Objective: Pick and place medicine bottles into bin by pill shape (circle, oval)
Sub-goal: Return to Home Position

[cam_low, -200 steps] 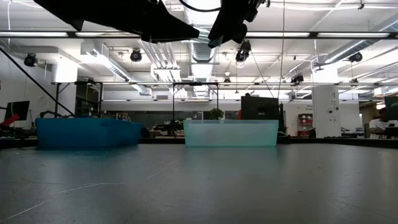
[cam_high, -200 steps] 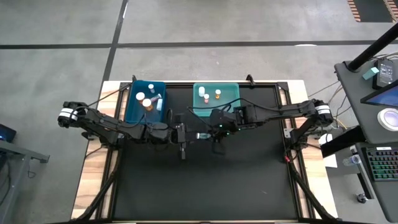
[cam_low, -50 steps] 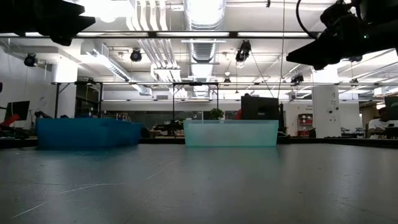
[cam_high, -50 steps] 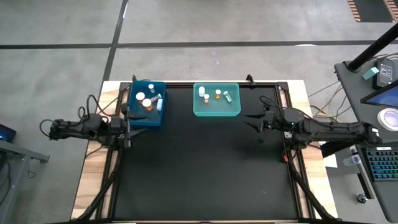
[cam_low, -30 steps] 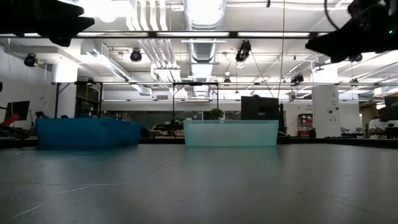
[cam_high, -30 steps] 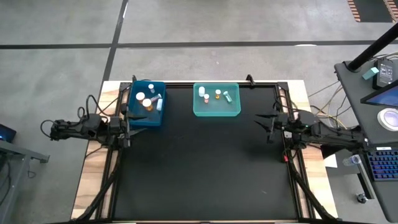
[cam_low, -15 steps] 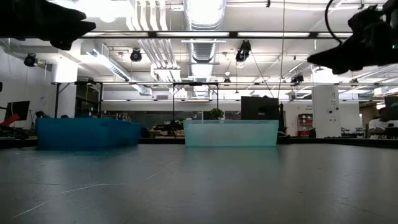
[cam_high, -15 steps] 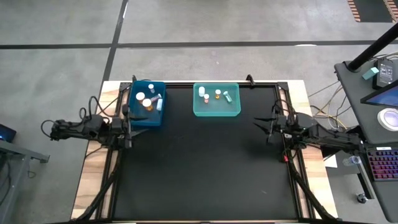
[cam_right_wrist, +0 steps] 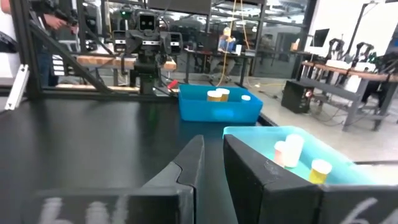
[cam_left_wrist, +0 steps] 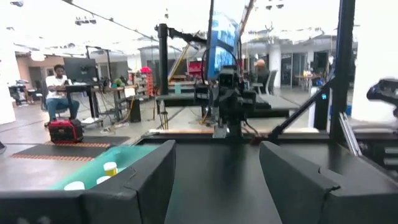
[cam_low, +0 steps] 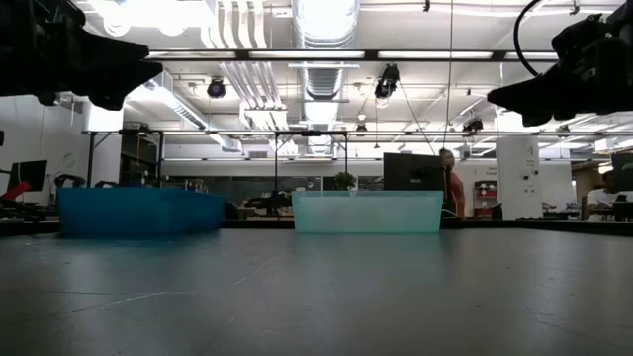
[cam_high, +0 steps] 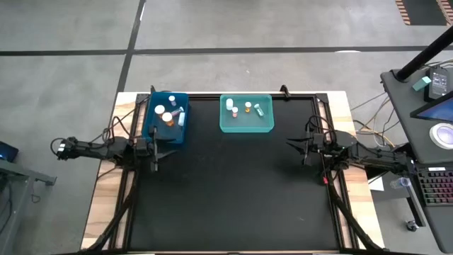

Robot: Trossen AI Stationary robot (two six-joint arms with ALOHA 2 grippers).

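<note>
A black table (cam_high: pixel 233 191) carries two bins along its far edge: a blue bin (cam_high: pixel 150 122) at the left, with white-capped bottles (cam_high: pixel 168 117) inside, and a pale green bin (cam_high: pixel 245 129) near it on the right, holding a few more. The left gripper (cam_high: pixel 154 150) sits just beside the blue bin; the right gripper (cam_high: pixel 296 146) is near the table's right edge.

High: straight down over teal bin (cam_high: pixel 248 125). Low: level, facing its side. Wrists face each other; all four share it.

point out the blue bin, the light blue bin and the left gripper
blue bin (cam_high: pixel 168 135), high view, bare floor
light blue bin (cam_high: pixel 246 125), high view, bare floor
left gripper (cam_left_wrist: pixel 217 148), left wrist view, midway between fingertips
</note>
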